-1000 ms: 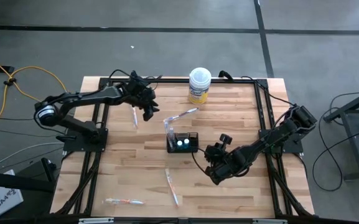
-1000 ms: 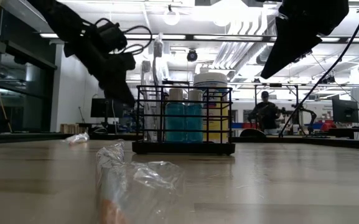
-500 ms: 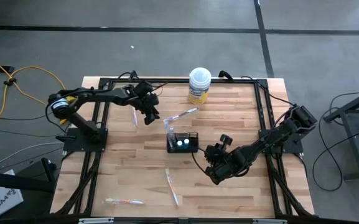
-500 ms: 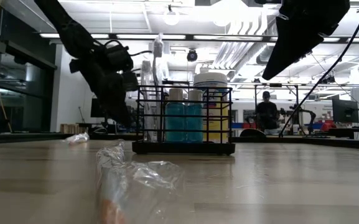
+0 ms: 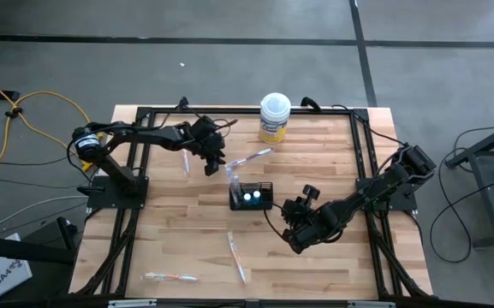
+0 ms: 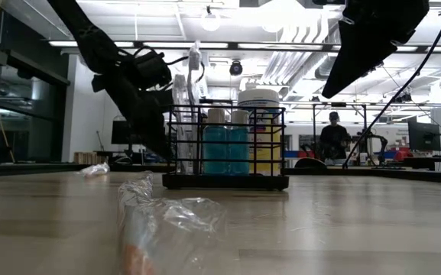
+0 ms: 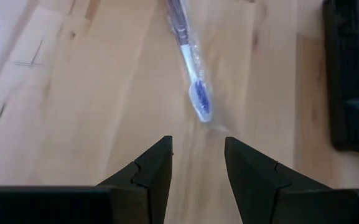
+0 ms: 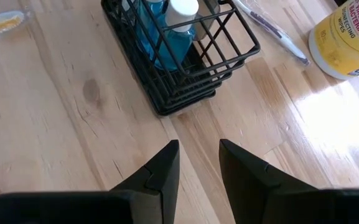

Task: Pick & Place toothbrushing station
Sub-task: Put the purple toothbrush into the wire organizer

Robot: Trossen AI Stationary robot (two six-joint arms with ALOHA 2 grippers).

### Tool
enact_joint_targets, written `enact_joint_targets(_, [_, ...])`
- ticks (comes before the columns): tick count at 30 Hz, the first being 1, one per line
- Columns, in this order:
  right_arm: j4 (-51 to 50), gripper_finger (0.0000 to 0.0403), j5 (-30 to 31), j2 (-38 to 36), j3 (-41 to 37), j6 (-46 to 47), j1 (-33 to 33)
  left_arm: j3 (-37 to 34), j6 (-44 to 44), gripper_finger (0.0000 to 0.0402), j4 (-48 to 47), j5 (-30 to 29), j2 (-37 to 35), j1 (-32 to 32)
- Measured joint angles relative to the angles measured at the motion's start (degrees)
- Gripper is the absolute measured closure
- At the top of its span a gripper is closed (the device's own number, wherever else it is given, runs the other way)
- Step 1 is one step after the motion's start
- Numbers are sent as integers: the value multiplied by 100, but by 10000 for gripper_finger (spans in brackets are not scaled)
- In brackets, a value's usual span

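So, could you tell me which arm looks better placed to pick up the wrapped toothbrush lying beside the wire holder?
Probably the left. The left gripper has its fingers open, aimed at the wrapped toothbrush. The right gripper faces the black mesh holder.

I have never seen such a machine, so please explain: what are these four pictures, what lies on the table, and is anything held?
It is a robot with two dark arms at a wooden table. One camera looks straight down, one looks level across the tabletop, and one sits on each wrist. The left gripper hovers open near a wrapped toothbrush lying on the wood. The right gripper waits open beside the black wire holder, which holds two teal tubes. More wrapped toothbrushes lie near the front edge, and a yellow tub stands at the back. Neither gripper holds anything.
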Motion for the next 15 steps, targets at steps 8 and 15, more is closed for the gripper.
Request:
enact_joint_targets(8, [22,298,-1,0,0,7,0,0,352,259,40,-518,24,-305])
enact_joint_targets(15, [31,298,-3,0,0,9,0,-11,282,259,179,-470,175,-277])
